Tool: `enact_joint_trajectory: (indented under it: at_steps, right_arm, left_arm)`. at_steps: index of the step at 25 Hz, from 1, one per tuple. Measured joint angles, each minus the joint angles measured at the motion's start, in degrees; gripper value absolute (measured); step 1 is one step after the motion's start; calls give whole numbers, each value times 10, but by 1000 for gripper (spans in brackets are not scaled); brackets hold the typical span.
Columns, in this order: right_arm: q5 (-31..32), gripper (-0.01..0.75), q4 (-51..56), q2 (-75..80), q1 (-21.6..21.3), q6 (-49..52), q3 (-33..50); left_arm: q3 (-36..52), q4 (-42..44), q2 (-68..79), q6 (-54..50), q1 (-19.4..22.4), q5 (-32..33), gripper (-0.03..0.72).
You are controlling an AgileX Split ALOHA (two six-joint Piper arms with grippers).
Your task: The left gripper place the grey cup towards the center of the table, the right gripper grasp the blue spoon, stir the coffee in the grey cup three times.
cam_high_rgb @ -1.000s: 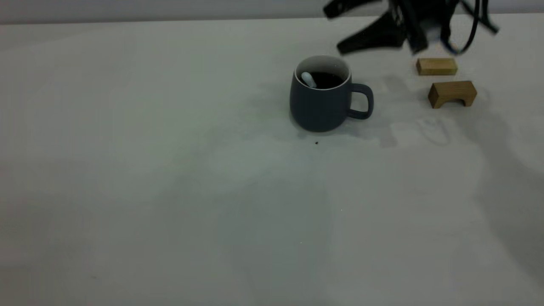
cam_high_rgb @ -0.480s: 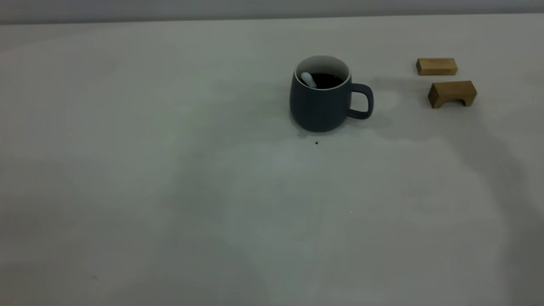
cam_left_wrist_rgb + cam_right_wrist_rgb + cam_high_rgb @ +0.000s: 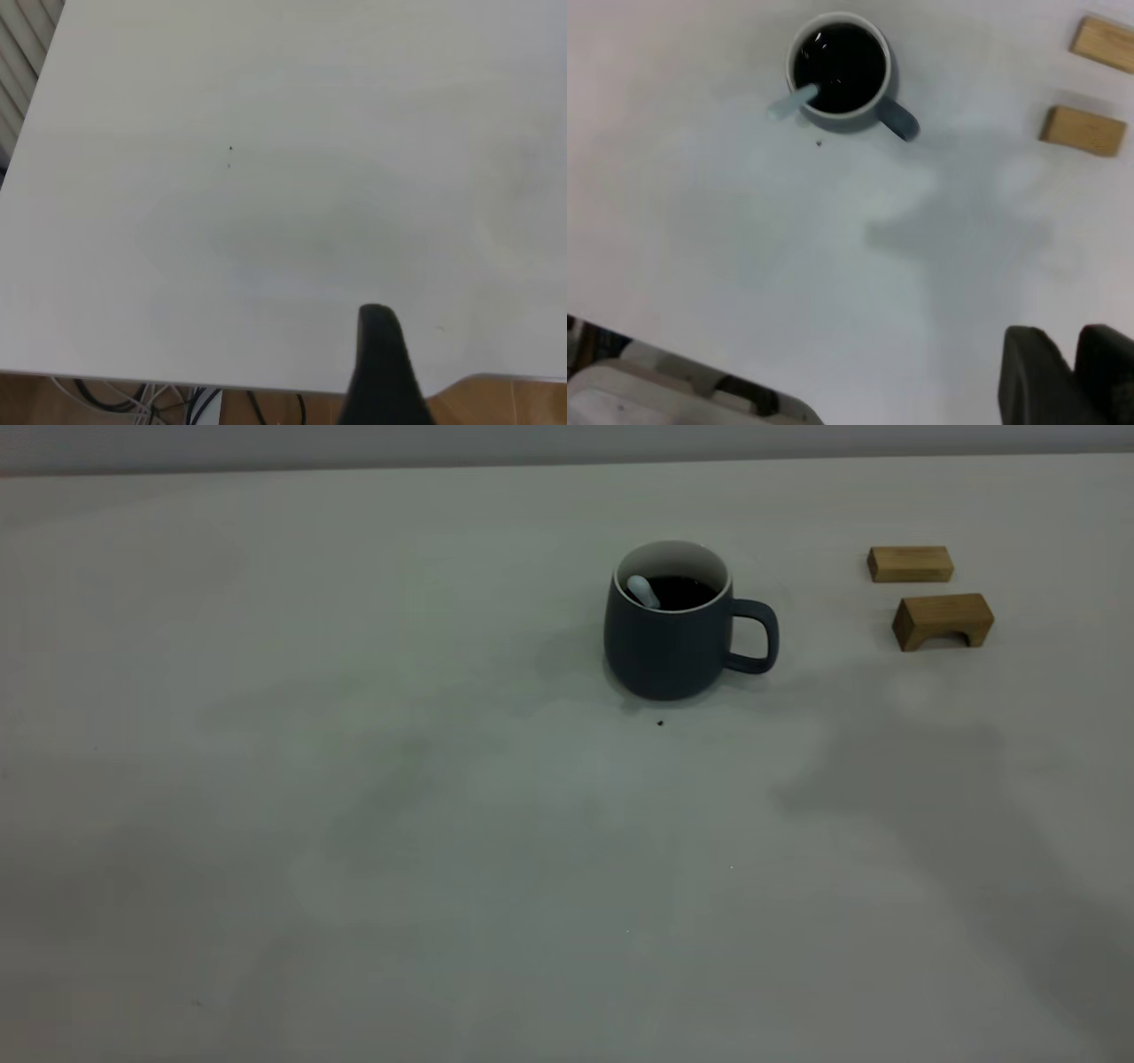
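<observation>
The grey cup [image 3: 669,646] stands upright on the table [image 3: 443,824], right of centre toward the back, its handle pointing right. Dark coffee [image 3: 684,592] fills it, and the blue spoon [image 3: 642,591] leans inside against the left rim with nothing holding it. Neither arm appears in the exterior view. From high above, the right wrist view looks down on the cup [image 3: 897,117], the coffee [image 3: 842,66] and the spoon [image 3: 790,102]. My right gripper [image 3: 1069,341] is shut and empty, far from the cup. My left gripper [image 3: 381,372] hangs over bare table near an edge.
Two wooden blocks lie at the back right, a flat one [image 3: 910,564] and an arch-shaped one [image 3: 942,620], and both show in the right wrist view [image 3: 1103,42] [image 3: 1083,130]. A tiny dark speck [image 3: 660,723] sits just in front of the cup.
The right arm, one second ago above the blocks at the back right, has left the exterior view. Its shadow has slid forward across the table. Cup and spoon have not moved.
</observation>
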Motion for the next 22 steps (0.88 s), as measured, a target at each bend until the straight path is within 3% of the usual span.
enact_joint_trajectory:
  at_steps: [14, 18, 22]
  right_arm:
    - [1, 136, -51, -249, -1, 14, 332]
    - [-10, 142, -51, -345, -38, 14, 394]
    - [-69, 148, -51, -471, -89, 14, 456]
  left_arm:
    - [0, 0, 0, 0, 0, 0, 585]
    - [0, 0, 0, 0, 0, 0, 585]
    - [0, 0, 0, 0, 0, 0, 585]
